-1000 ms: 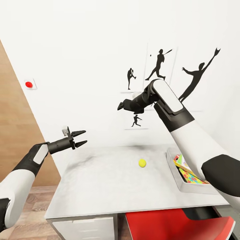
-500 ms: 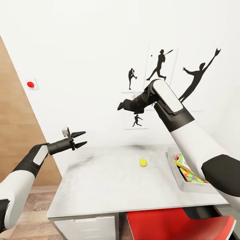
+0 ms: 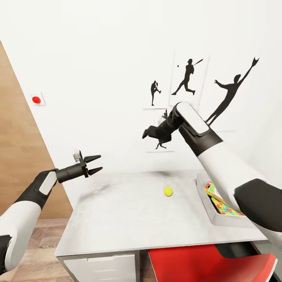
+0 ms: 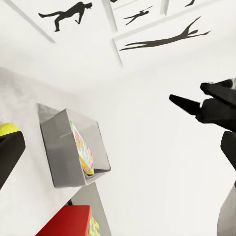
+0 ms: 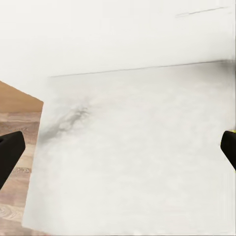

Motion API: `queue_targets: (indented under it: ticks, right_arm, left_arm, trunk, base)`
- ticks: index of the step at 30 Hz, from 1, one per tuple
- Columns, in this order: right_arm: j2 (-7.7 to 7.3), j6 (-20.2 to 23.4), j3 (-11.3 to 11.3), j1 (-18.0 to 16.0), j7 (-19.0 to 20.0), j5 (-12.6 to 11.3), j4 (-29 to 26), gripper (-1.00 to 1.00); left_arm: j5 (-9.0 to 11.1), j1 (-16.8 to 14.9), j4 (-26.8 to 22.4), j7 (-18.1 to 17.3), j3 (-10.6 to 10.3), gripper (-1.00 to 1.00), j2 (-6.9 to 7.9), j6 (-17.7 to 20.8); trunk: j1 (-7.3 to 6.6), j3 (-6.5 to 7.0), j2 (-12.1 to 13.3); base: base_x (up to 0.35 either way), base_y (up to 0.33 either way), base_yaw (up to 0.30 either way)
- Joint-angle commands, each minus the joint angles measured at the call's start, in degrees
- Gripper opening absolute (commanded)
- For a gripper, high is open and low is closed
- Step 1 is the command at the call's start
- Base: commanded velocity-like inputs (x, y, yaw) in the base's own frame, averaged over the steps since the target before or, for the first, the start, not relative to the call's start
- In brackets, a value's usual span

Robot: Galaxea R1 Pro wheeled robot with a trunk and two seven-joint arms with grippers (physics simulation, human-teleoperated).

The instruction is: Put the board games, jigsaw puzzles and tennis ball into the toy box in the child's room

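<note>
The small yellow-green tennis ball point(image 3: 168, 191) lies alone on the pale grey table point(image 3: 117, 213), left of the toy box point(image 3: 225, 220). The grey toy box sits at the table's right end and holds a multicoloured jigsaw puzzle point(image 3: 226, 208) and a green-edged board game point(image 3: 213, 189). My right gripper point(image 3: 146, 134) hangs high above the table's back edge, up and left of the ball; in the right wrist view its fingertips point(image 5: 10, 150) stand wide apart over bare tabletop. My left gripper point(image 3: 96, 164) is open and empty above the table's left back corner. The left wrist view shows the toy box point(image 4: 61, 162) and the ball point(image 4: 7, 129).
A red chair point(image 3: 207, 262) is pushed under the table's front right. White-grey drawer fronts point(image 3: 102, 268) sit below the left half. A wooden panel point(image 3: 19, 137) and a wood floor point(image 3: 39, 243) lie to the left. The white wall carries black sports silhouettes point(image 3: 231, 92) and a red button point(image 3: 36, 100).
My right arm has dropped a little, carrying its gripper down and slightly right. The left arm and the ball stay put; the view shifted slightly.
</note>
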Motion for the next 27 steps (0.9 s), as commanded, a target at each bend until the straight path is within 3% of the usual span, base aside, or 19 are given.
queue_targets:
  ticks: [1,6,14,18,24,27]
  right_arm:
    - [0.14,0.16,0.08,-0.09,-0.58,0.3,1.38,1.0]
    - [0.62,-0.07,0.11,-0.09,0.04,6.81,6.59,1.0]
    - [3.29,-0.31,0.11,-0.09,0.27,10.86,10.75,1.0]
    - [4.32,-1.15,0.11,-0.05,0.35,14.63,14.44,1.0]
    - [5.4,-4.74,0.97,5.12,5.57,24.55,17.46,1.0]
    - [5.22,-5.72,1.16,6.4,8.4,28.1,17.69,1.0]
  left_arm:
    - [-0.17,-0.02,0.02,-0.24,0.06,1.0,0.0,0.21]
    - [-0.17,0.33,0.02,-0.24,0.07,1.0,-0.01,0.14]
    - [-0.2,1.27,0.02,-0.24,0.06,1.0,-0.01,0.04]
    - [-0.21,1.83,0.02,-0.24,0.02,1.0,-0.01,-0.1]
    - [-0.17,2.81,0.02,-0.76,0.0,1.0,-0.06,-0.14]
    - [-0.17,3.19,0.02,-1.51,-0.01,1.0,-0.04,-0.14]
  trunk:
    - [0.04,-0.13,-0.14]
    - [0.04,-0.13,-0.14]
    - [0.04,-0.13,-0.14]
    - [0.04,-0.13,-0.14]
    - [0.04,-0.13,-0.14]
    - [0.04,-0.13,-0.14]
  base:
    - [0.0,0.0,0.0]
    - [0.0,0.0,0.0]
    - [0.0,0.0,0.0]
    - [0.0,0.0,0.0]
    - [0.0,0.0,0.0]
    - [0.0,0.0,0.0]
